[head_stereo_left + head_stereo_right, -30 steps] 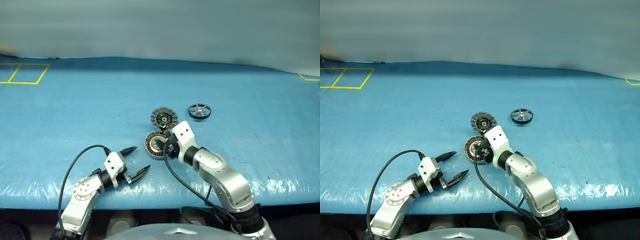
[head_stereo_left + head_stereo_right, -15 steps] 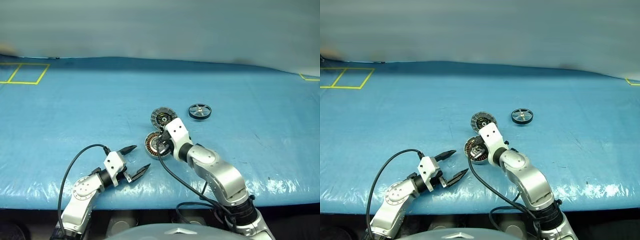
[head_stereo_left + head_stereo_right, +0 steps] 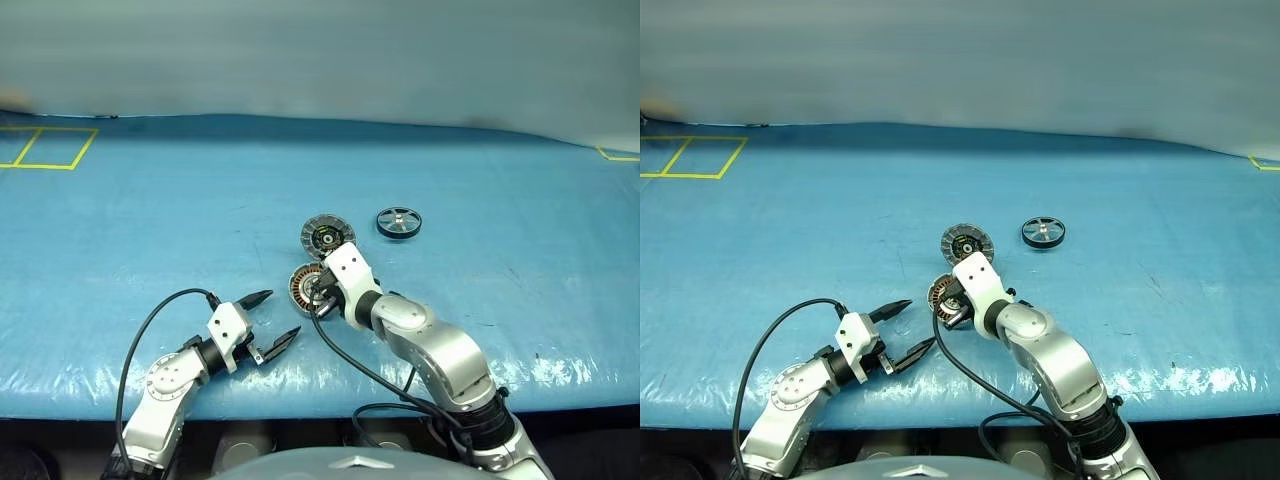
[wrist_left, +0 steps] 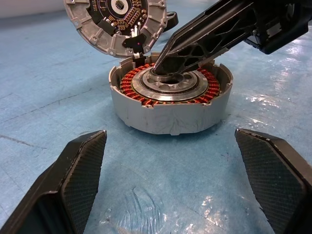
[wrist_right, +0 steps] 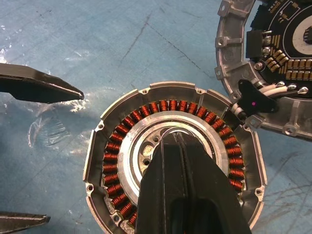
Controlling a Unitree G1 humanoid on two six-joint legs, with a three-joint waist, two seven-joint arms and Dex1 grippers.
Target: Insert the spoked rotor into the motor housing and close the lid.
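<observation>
- Motor housing [image 4: 170, 105]: I see it open on the blue table [image 3: 150, 220], copper windings ringing its silver hub; my landmark.
- Lid [image 3: 327, 235]: tilted up just behind the housing, joined to it at the edge, inner face toward the front.
- Spoked rotor [image 3: 399, 222]: resting on the table to the right of the lid, apart from the housing.
- Right end effector [image 5: 174, 141]: fingers pressed together, tips set in the housing's central hub.
- Left end effector [image 3: 277, 320]: fingers spread wide, empty, hovering near the housing's left front.
</observation>
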